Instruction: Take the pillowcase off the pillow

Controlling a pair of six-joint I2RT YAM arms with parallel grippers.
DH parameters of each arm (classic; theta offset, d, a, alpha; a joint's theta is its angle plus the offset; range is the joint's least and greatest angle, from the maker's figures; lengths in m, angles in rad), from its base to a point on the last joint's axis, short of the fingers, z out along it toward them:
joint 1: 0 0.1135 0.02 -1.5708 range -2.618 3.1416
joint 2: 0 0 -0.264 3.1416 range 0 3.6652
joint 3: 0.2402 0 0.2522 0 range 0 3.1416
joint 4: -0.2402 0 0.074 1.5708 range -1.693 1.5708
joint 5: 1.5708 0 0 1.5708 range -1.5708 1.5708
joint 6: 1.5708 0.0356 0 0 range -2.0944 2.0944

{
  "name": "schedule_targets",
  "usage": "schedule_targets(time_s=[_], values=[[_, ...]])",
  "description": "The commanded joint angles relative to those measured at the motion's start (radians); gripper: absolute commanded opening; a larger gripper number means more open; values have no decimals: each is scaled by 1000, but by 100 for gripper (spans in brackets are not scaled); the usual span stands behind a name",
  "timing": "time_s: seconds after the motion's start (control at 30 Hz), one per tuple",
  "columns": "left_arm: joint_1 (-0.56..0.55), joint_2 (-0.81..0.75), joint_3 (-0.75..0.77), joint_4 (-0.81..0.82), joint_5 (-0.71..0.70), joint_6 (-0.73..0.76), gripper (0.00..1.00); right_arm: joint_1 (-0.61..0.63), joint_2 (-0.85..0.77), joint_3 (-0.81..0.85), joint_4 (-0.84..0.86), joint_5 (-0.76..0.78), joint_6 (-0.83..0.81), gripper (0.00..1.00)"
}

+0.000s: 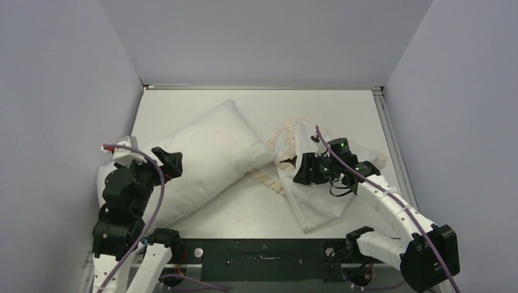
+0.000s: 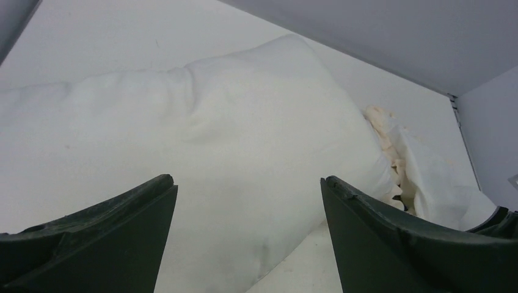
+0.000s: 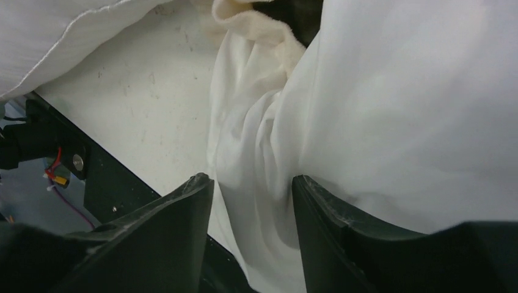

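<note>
The pillow (image 1: 207, 159) is a plump plain white cushion lying bare and diagonal on the left half of the table. It fills the left wrist view (image 2: 214, 122), and one corner shows in the right wrist view (image 3: 61, 36). The pillowcase (image 1: 317, 207) lies crumpled to its right, white face up, with a cream frill (image 1: 269, 177) and a little dark plush showing. It also shows in the wrist views (image 2: 427, 177) (image 3: 397, 110). My left gripper (image 1: 171, 162) (image 2: 247, 183) is open and empty over the pillow's near end. My right gripper (image 1: 299, 171) (image 3: 251, 180) is part open astride a white fold of the pillowcase.
Grey walls close in the table (image 1: 256, 104) on the left, back and right. A metal rail (image 1: 391, 140) runs along the right edge. The black base plate (image 1: 262, 256) with the arm mounts lies along the near edge, just below the pillowcase's lower corner.
</note>
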Motion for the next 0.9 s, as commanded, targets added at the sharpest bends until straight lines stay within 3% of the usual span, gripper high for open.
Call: schedule_targets(time_s=[0.0, 0.33, 0.37, 0.47, 0.87], values=[[4, -102, 2, 0, -35, 1, 91, 23, -79, 74, -87, 19, -77, 55], [4, -260, 12, -9, -199, 23, 100, 22, -316, 330, -189, 431, -161, 95], [4, -270, 17, -10, -210, 28, 97, 22, -336, 342, -185, 483, -168, 98], [4, -304, 25, -10, -257, 49, 96, 22, -395, 364, -172, 688, -184, 90], [-10, -434, -146, 80, -419, 76, 96, 23, -641, 238, -64, 1202, -177, 90]])
